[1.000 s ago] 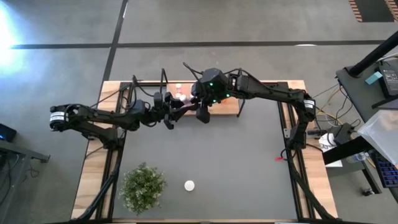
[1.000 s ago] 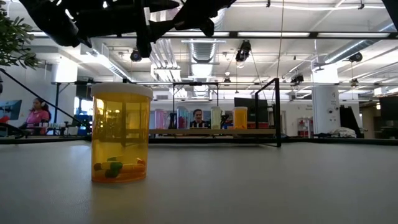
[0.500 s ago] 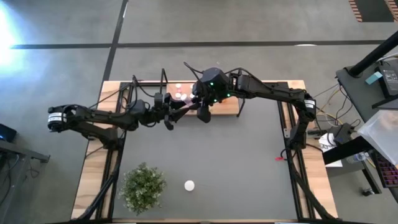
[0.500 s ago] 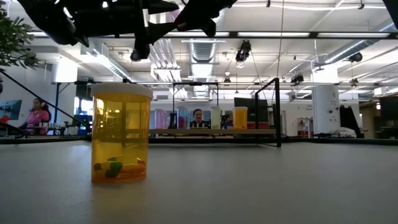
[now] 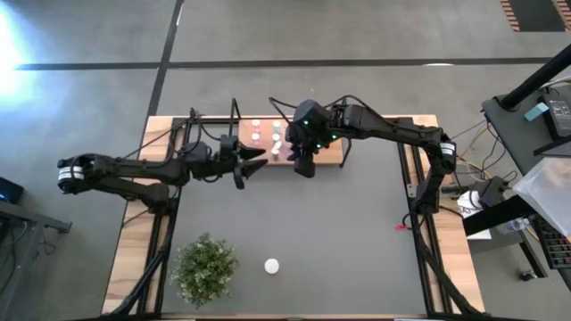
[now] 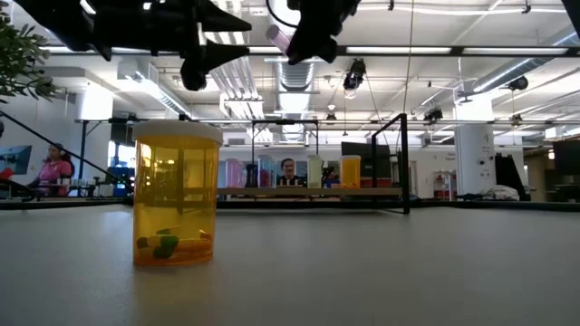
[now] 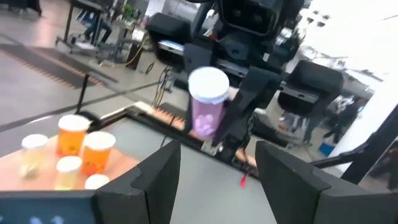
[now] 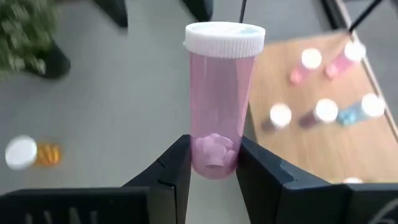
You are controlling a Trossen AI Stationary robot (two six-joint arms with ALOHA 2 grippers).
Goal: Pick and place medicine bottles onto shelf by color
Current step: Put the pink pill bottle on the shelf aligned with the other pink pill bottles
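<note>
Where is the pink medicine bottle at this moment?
The pink bottle is held in the right gripper, raised at the shelf's front edge, near the open left gripper.

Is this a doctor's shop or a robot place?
Probably a robot lab or workshop: a big open room with ceiling pipes and office chairs, where robot arms sort medicine bottles on a table.

The table [image 5: 357, 241], dark mat with wooden edges, carries a plant [image 5: 205, 269] and an orange bottle [image 6: 176, 194] near its front. The shelf [image 5: 330, 153] sits at its back edge, with several white-capped bottles [image 5: 264, 136] standing on it.
</note>
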